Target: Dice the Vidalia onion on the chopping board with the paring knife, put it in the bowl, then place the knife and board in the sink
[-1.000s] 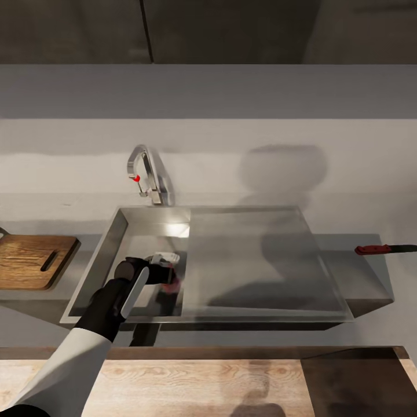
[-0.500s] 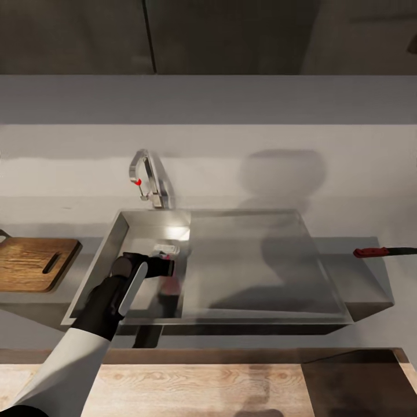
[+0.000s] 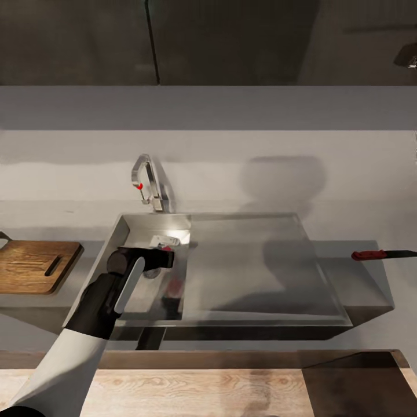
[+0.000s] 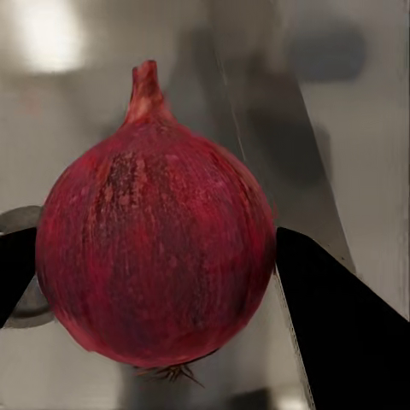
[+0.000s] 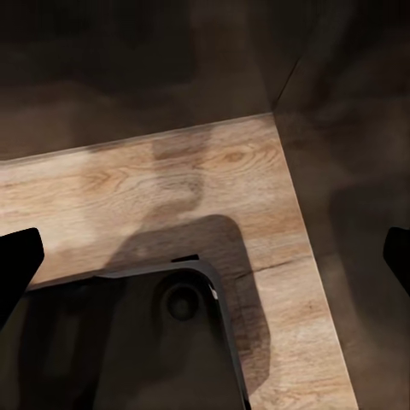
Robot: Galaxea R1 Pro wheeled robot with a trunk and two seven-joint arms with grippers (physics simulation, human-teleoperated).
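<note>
Left claw (image 4: 158, 256) grips unlabelled Vidalia onion (image 4: 154, 248), seemingly above sink (image 3: 243, 272)

The Vidalia onion (image 4: 156, 226), dark red and round with its stem tip upright, sits clamped between the left gripper's (image 3: 165, 258) two black fingers (image 4: 337, 333), above the grey sink (image 3: 324, 289) basin. The wooden chopping board (image 3: 32, 266) lies flat to the gripper's left; the red-handled paring knife (image 3: 382, 253) lies far to its right.

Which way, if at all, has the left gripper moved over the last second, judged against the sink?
Yes. The left gripper, shut on the onion, has risen and drawn toward the tap, judged against the sink rim.
</note>
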